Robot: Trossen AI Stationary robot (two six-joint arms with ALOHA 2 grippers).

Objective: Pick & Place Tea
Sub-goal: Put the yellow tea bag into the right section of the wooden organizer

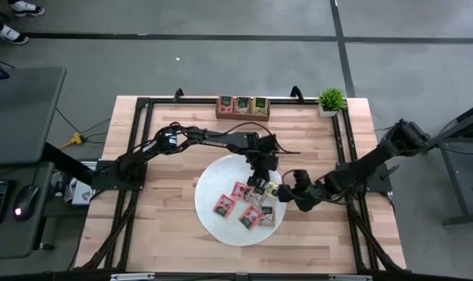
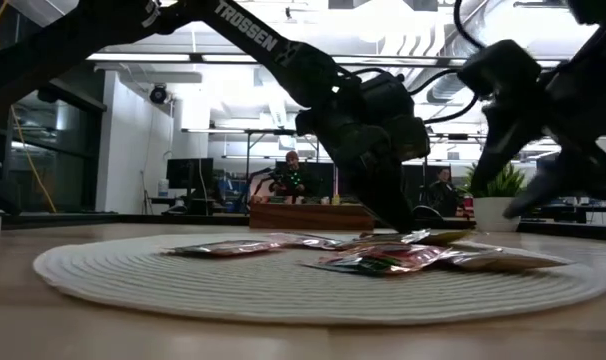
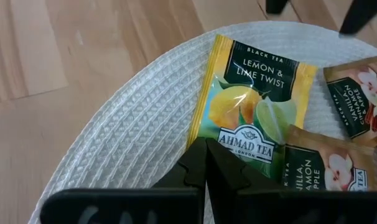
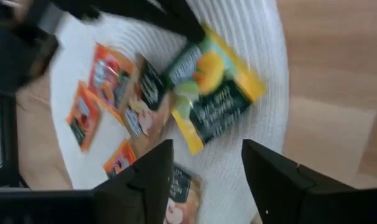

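Observation:
Several tea packets lie on the round white mat [image 1: 211, 183], among them red ones [image 1: 223, 205] and brown ones [image 3: 328, 171]. My left gripper [image 3: 206, 144] reaches down to the mat's right part and is shut on a yellow-green lemon tea packet [image 3: 251, 93]. That packet [image 4: 213, 93] also shows in the right wrist view, beyond my right gripper [image 4: 204, 180]. My right gripper [image 1: 286, 193] hovers open just right of the packet, over the mat's right rim, touching nothing. My left gripper has its fingertips [image 3: 216, 163] closed at the lemon packet's near edge, close to one corner [image 3: 200, 138]. The fingers slant down from the table's far left. The packet lies almost flat on the mat, and a brown packet overlaps its other near corner.
A brown wooden tray [image 1: 243, 105] with more packets stands at the table's far edge. A small potted plant [image 1: 330, 100] sits at the far right corner. Bare wood lies in front of the mat and to its left.

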